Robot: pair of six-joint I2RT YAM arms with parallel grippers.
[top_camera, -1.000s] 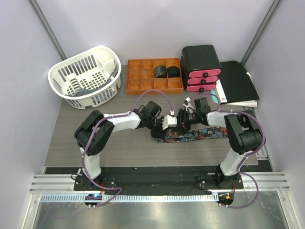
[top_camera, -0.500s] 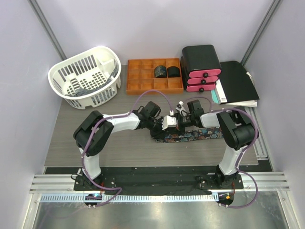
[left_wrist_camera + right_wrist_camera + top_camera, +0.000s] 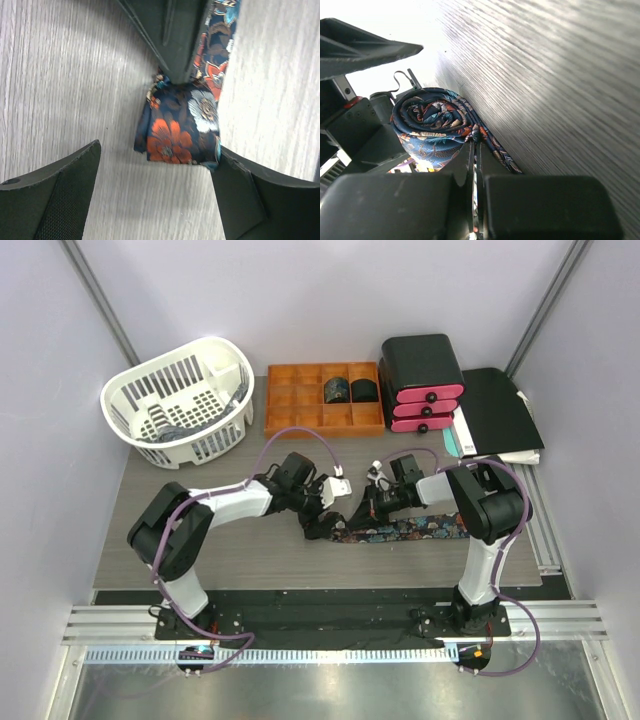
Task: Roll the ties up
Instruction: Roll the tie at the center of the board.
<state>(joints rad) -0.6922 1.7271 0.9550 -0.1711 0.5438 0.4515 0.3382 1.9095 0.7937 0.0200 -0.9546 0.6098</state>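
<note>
Left gripper [image 3: 157,154] is wide open and holds nothing. Its two fingers straddle the rolled end [image 3: 179,125] of the tie [image 3: 415,529], one finger well off to one side, the other right at the roll's edge, maybe touching. Right gripper [image 3: 474,146] is clamped tight on the flat strip just where it leaves the roll, fabric pinched between the fingers, roll just ahead of the tips. The roll sits on the worktop [image 3: 250,555] about midway between the two arms, a few turns wound, spiral showing in the right wrist view. Key relation: the rest of the tie lies flat, long axis running from the roll out to the right, roughly parallel to the near edge, so the roll would have to travel rightward along the strip. Left gripper is nearer the roll body and looks placed to close on it; the right one is on the strip side. Judgement: rolling partly done, most of the length not yet wound. Containers: orange tray [image 3: 290,405] at the back, two rolled ties [image 3: 338,390] side by side in compartments on its right side, middle row. White basket [image 3: 130,390] back left, something dark inside, can't tell what. Black-and-pink drawer unit [image 3: 420,365] back right, drawers closed.
</note>
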